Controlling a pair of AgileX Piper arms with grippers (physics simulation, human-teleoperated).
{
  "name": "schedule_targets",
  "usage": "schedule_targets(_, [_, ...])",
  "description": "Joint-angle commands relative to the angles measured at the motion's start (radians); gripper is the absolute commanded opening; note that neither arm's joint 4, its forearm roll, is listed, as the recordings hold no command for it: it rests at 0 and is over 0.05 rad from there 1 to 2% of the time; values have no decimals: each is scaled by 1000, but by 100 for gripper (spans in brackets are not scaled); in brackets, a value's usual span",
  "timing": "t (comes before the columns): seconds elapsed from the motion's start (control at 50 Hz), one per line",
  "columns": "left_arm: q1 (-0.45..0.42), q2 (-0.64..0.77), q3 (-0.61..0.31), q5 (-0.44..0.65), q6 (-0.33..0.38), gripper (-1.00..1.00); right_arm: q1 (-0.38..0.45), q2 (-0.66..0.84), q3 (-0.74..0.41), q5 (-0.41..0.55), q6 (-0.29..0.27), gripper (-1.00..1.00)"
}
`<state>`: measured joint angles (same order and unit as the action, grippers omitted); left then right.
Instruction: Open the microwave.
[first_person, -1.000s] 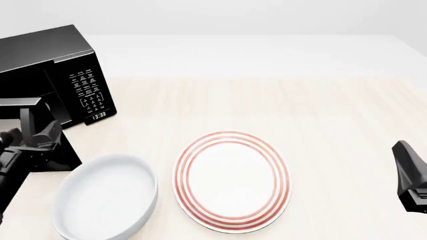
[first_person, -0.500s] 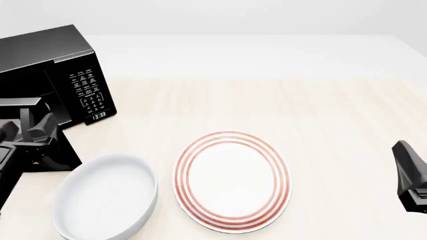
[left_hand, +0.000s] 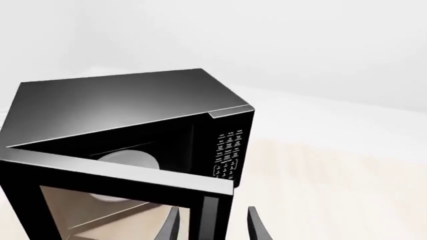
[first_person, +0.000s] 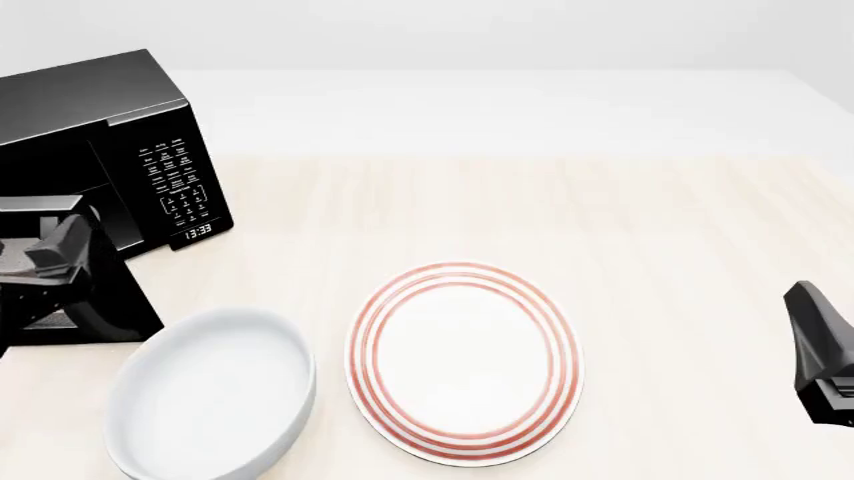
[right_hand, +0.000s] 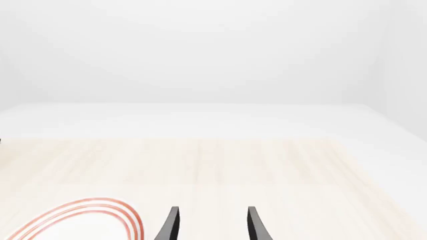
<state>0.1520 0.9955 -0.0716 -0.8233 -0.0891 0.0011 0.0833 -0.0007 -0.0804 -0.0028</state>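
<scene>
1. The microwave (first_person: 100, 140) sits at the far left of the table (first_person: 561, 200), keypad and clock display facing out, and its door (left_hand: 120, 185) is swung well out from the body.
2. Through the left wrist view you can see straight into the cavity, with the white turntable (left_hand: 127, 160) showing behind the door's top edge.
3. The left claw (left_hand: 212, 227) is right at the door's free edge, its two fingers apart with that edge between them; whether they touch it, I cannot tell.
4. My read: the opening is mostly done, a wide gap already there, and what is left is perhaps a little more swing and letting go.
5. Further out, a white bowl (first_person: 214, 400) lies near the door, and a red-ringed plate (first_person: 465, 362) just beside it.
6. Over on the right, the right claw (right_hand: 212, 227) hovers apart over bare table, holding nothing, well away from the action.
</scene>
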Motion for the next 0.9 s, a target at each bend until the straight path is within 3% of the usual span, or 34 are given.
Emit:
schedule_targets(0.02, [11, -143, -14, 147, 22, 100, 0, 0, 0, 0, 0, 100])
schedule_targets(0.26, [21, -351, -50, 364, 50, 100, 0, 0, 0, 0, 0, 100])
schedule_targets(0.5, [24, -427, -129, 504, 84, 100, 0, 0, 0, 0, 0, 100])
schedule_targets(0.86, [3, -486, -247, 649, 116, 100, 0, 0, 0, 0, 0, 100])
schedule_targets(0.9, [0, -467, -213, 596, 134, 100, 0, 0, 0, 0, 0, 100])
